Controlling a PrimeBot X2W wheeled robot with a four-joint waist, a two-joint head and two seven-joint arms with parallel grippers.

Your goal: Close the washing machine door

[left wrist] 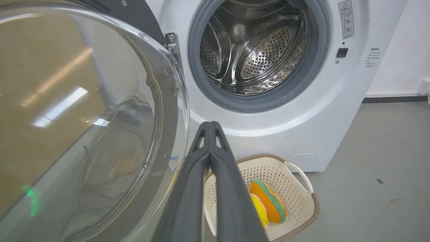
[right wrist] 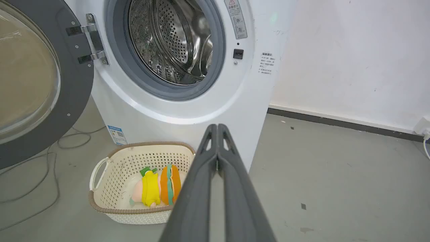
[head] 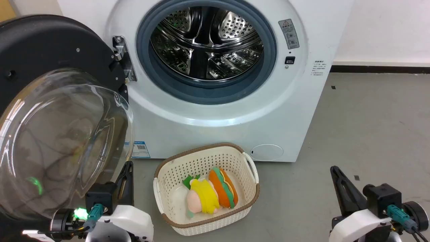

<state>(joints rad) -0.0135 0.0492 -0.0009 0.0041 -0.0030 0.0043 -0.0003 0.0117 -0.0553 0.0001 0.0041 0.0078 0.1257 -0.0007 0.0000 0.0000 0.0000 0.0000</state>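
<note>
Black-rimmed washing machine door (head: pixel 50 111), swung wide open on its hinge

Warning-triangle label (head: pixel 289 33) on washer (head: pixel 218 134) front, QR-code sticker (head: pixel 140 149) lower left (blue-edged), small print (head: pixel 318 69) beside it unreadable

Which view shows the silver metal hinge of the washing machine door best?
The right wrist view: the silver metal hinge shows whole, both arms reaching the round black-rimmed glass washing machine door. In the head view the door's rim covers part of the hinge. In the left wrist view the glass hides all but its top.
</note>
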